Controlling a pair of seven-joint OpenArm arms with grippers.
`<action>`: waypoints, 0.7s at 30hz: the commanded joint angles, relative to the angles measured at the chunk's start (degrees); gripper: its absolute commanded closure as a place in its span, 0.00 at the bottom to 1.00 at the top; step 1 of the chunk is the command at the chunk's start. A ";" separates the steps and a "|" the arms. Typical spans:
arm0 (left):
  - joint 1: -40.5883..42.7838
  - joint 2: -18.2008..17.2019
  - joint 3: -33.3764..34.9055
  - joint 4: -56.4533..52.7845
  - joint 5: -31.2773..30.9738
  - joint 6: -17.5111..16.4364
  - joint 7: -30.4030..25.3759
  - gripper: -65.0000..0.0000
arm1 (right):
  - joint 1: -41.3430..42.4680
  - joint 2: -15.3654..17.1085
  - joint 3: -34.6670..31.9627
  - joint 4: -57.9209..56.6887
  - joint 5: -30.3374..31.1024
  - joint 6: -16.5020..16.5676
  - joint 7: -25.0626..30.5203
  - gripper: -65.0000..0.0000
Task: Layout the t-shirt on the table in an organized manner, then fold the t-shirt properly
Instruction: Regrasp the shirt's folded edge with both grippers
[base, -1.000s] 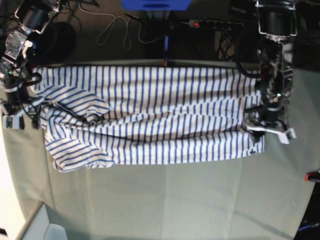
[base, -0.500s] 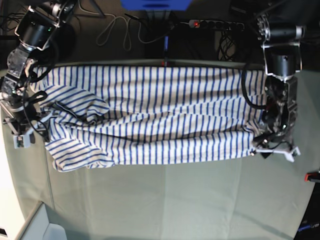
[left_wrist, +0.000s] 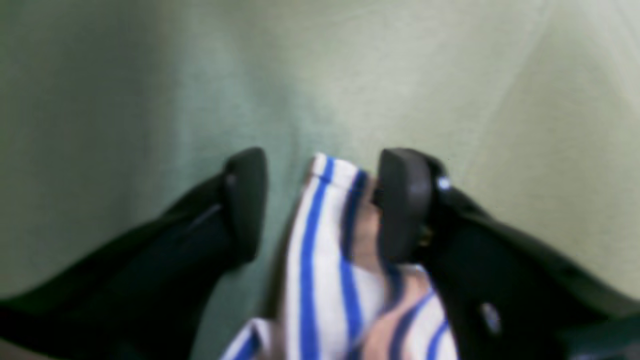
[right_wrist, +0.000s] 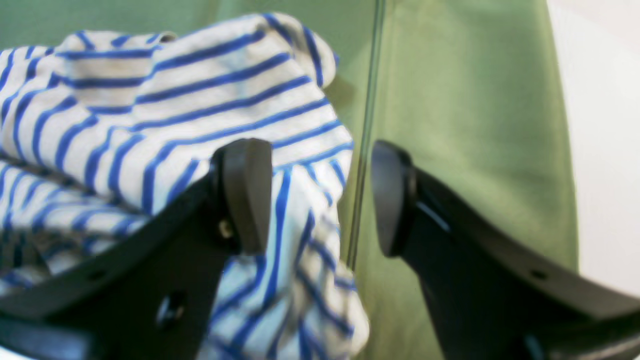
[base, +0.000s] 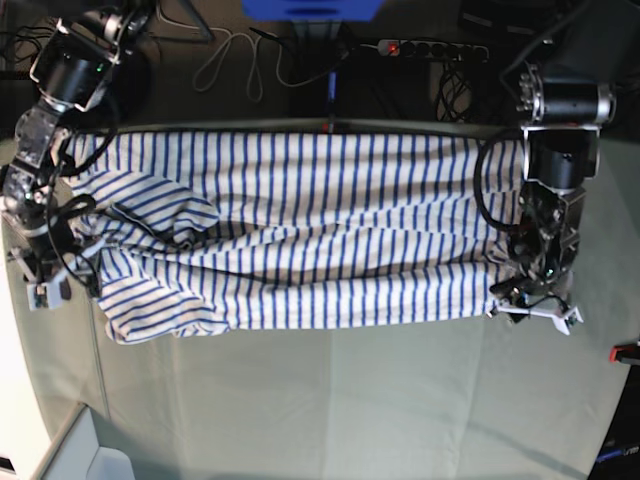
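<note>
A blue-striped white t-shirt (base: 300, 235) lies stretched lengthwise across the far half of the pale grey-green table (base: 330, 400), partly spread but not yet neat: its end on the base view's left is bunched, with a flap turned over on itself and a lobe of cloth sagging toward the near side, while the middle carries long wrinkles.

At the opposite end, the left gripper (base: 535, 305) sits low at the shirt's near corner. Its wrist camera shows a narrow tongue of the striped hem (left_wrist: 325, 240) standing between the two dark pads, touching the right-hand pad (left_wrist: 400, 205) with a gap at the other; the jaws stand partly apart, and whether they have pinched the cloth cannot be told.

The right gripper (base: 45, 285) hovers at the bunched end, jaws plainly apart. One pad (right_wrist: 245, 190) rests over the rumpled fabric's edge, the other (right_wrist: 390, 195) hangs over bare table, and nothing is clamped between them.

By the look of it, the layout stage is under way and unfinished: the body is roughly straight, but the crumpled end needs opening and flattening. No fold appears made, so the whole folding stage seems left to do. A power strip (base: 430, 47) and loose cables (base: 235, 60) lie beyond the table's far edge.
</note>
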 joint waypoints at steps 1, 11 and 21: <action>-0.94 -0.57 0.00 0.02 -0.20 0.06 0.55 0.59 | 2.43 1.20 0.04 -0.36 0.87 0.84 1.61 0.50; -0.76 -0.83 0.00 -0.33 -0.20 0.06 -1.30 1.00 | 22.30 9.99 -1.01 -34.91 0.87 0.84 0.82 0.50; -0.76 -0.83 0.00 -0.33 -0.12 0.06 -1.30 1.00 | 23.18 10.34 -15.87 -43.00 0.87 0.84 8.12 0.39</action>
